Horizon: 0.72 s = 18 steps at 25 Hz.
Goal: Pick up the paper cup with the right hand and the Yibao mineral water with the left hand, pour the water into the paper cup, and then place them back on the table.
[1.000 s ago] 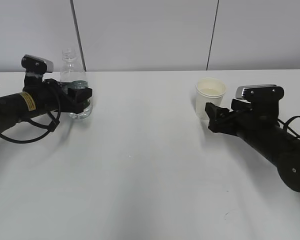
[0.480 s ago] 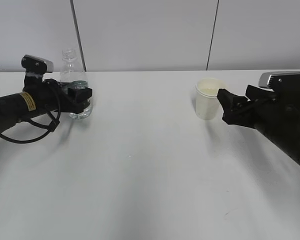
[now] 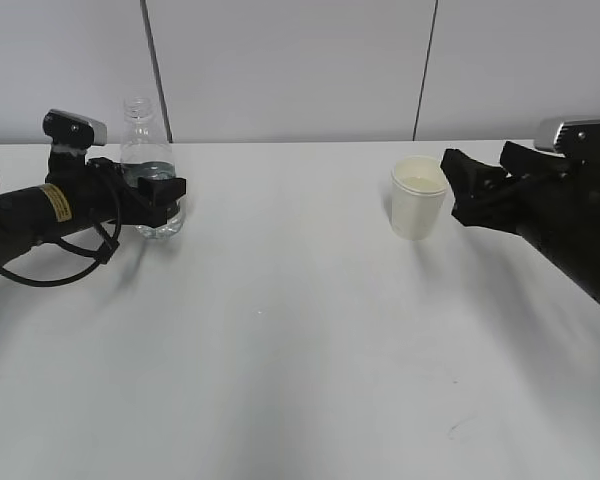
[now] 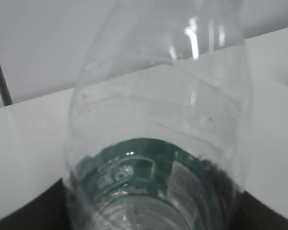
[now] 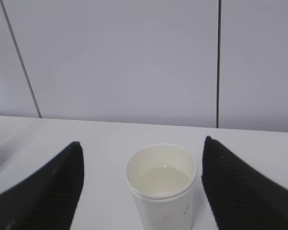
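On the table [image 3: 300, 340], right claw [image 5: 141, 184] gapes wide; left claw [image 3: 158, 195] grips bottle [image 3: 150, 165].

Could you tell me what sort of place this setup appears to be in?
Probably a robotics lab or test bench: a bare white table, plain grey panelled walls, and only a paper cup and a water bottle set out.

We see the Yibao mineral water [image 3: 148, 170] as clear, glossy plastic with ribbed shoulders catching glints; its dark green label [image 4: 149, 160] looks like smooth film. Beside it, the left hand [image 3: 166, 196] is matt black plastic. The paper cup [image 3: 419, 197] is matt cream-white paper with a rolled rim. Flanking the cup, the right hand's fingers [image 5: 235, 187] show finely ridged black rubber. The table [image 3: 300, 340] is smooth, faintly satin white.
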### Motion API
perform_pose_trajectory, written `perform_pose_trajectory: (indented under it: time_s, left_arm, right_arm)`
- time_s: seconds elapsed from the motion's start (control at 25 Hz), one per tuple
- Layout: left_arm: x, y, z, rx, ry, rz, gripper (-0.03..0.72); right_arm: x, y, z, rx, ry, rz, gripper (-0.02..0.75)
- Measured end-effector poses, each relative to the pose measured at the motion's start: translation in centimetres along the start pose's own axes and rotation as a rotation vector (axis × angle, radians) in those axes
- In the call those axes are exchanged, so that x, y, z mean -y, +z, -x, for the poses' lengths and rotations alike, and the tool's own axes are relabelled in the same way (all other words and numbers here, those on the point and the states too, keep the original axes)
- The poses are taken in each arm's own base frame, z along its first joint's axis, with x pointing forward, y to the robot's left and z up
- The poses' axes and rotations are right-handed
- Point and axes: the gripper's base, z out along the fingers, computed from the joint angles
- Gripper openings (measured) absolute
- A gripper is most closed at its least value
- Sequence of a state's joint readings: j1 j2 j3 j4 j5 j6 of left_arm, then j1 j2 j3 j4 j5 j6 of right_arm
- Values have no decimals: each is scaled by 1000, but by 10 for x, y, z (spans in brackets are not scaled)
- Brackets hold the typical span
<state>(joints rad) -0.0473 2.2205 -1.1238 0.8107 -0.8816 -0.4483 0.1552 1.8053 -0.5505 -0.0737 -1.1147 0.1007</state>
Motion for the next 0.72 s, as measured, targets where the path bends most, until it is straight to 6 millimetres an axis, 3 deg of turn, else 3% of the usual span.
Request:
perform_pose_trajectory:
  time_s: [0.72]
  left_arm:
    - [0,0,0,2,0,-1,550]
  right_arm:
    - [-1,-5,12,7,-2,-1,595]
